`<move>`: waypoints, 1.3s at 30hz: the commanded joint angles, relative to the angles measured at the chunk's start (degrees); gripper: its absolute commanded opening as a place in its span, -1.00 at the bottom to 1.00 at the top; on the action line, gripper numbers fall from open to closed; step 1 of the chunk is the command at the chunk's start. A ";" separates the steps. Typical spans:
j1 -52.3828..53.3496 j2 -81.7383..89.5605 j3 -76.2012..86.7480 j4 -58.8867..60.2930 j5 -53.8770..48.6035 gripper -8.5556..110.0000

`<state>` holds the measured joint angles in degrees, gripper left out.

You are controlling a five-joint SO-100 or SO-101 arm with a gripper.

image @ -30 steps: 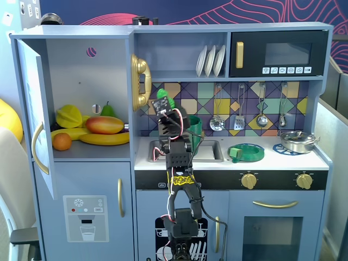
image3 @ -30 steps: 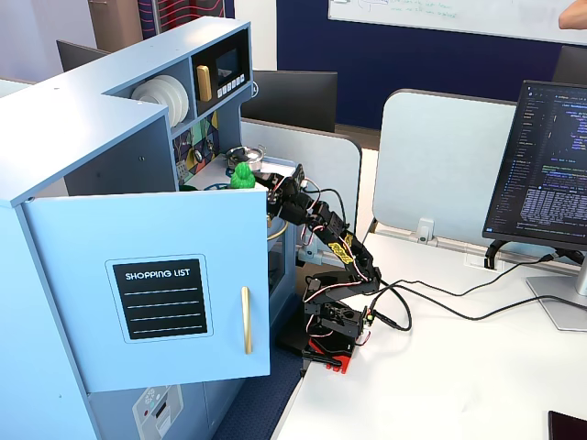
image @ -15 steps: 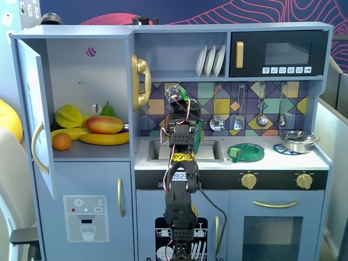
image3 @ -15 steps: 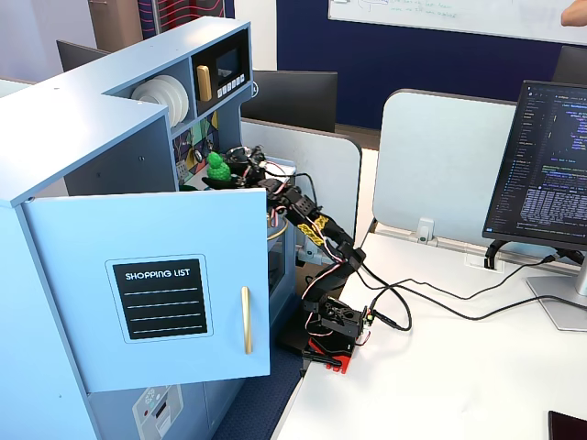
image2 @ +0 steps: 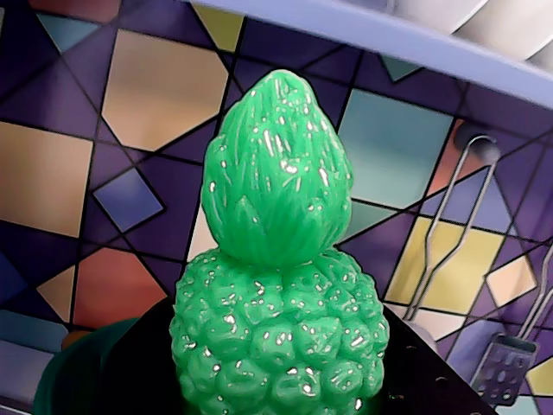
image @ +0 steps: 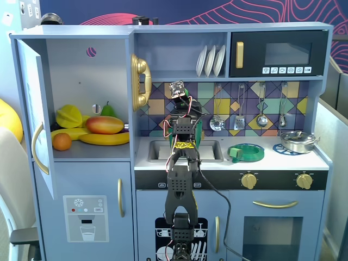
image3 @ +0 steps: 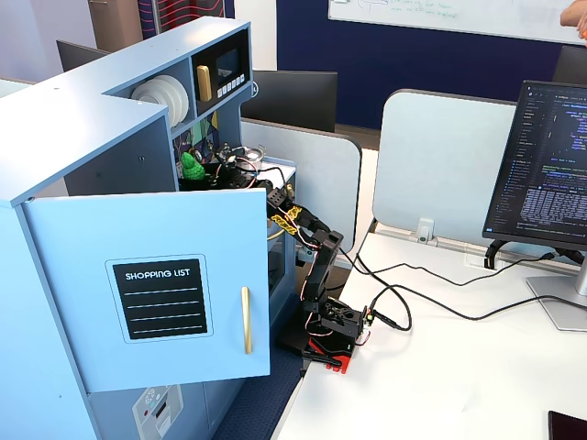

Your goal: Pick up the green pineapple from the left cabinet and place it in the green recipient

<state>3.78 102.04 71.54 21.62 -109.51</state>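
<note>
Meanwhile left cabinet [image: 81, 98] (door open) holds assorted fruit [image: 89, 128].

The green pineapple [image2: 281, 285] is shiny bright green with bumps. Behind it, past the jaws, the wall tiles [image2: 69, 164] are purple, tan, teal and orange.

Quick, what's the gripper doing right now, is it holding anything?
Gripper: closed on the green pineapple, held upright in front of the tiled backsplash.
</note>
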 commanded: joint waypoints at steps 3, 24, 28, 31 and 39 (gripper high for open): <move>-1.05 -4.92 -7.47 -3.52 -0.70 -0.86; -3.69 -11.95 -15.38 -3.08 12.74 -0.07; -4.13 -9.14 -15.21 -0.26 13.80 -0.08; -4.92 -3.96 -11.78 2.02 15.21 -0.08; -7.91 19.69 12.48 4.83 18.46 -0.07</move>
<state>-2.55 108.19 74.44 25.84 -92.20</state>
